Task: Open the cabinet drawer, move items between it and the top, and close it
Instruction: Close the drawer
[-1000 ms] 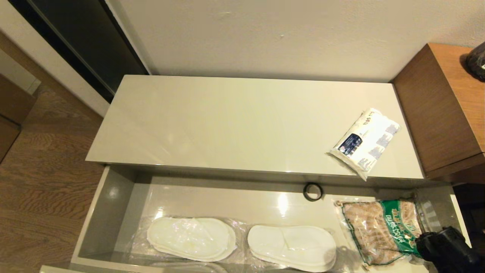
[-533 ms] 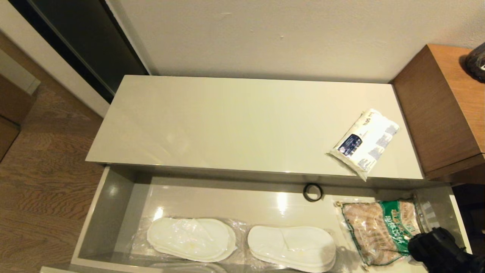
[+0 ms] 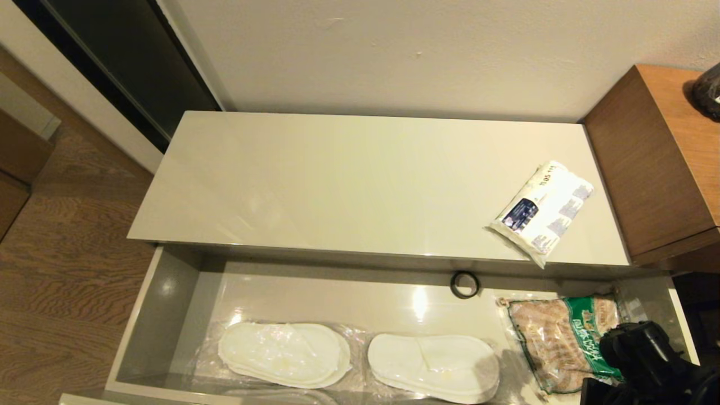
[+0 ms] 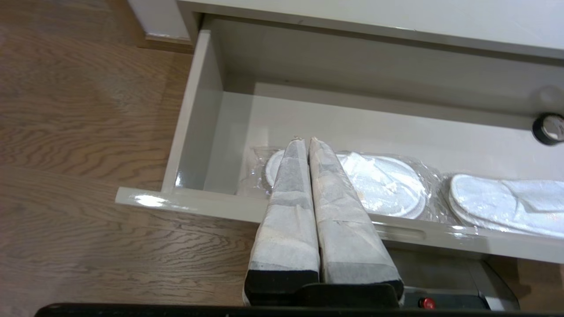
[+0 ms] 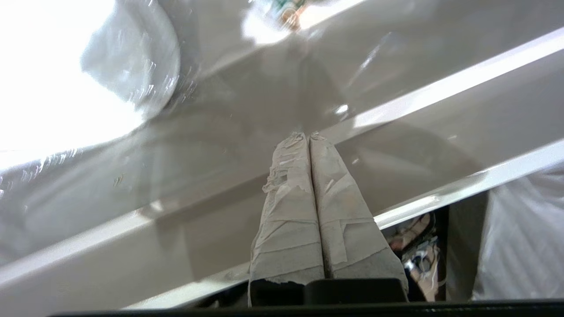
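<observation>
Overhead, the head view shows the cabinet drawer (image 3: 169, 292) pulled out toward the near side, a wide shallow tray of glossy grey-beige. Behind it lies the top (image 3: 337, 180), a smooth cream slab. On the right end of that slab rests the soft tissue pack (image 3: 541, 210), white side up with a dark-blue label, lying at a slant. Inside the drawer, two flat oval pairs of white slippers lie side by side near the front edge, each in crinkled clear wrap: the left slipper pair (image 3: 284, 354) and the right slipper pair (image 3: 433, 367). A small black ring (image 3: 464, 284) sits at the drawer's far wall. A green-labelled snack bag (image 3: 565, 340) occupies the drawer's right end. The right gripper (image 3: 641, 351), a black mass, hangs over the near right corner, partly covering that bag. A brown wooden unit (image 3: 664, 169) stands at far right.

Left wrist view: the left gripper (image 4: 302, 140) has its two tape-wrapped, tapering fingers pressed together, grasping nothing, poised above the drawer's front rim over the left slipper pair (image 4: 387, 185). The oblong notch (image 4: 396, 231) shows in the front edge.

Right wrist view: the right gripper (image 5: 306, 134) likewise has its taped fingers clenched on nothing, close above glossy drawer surfaces.
</observation>
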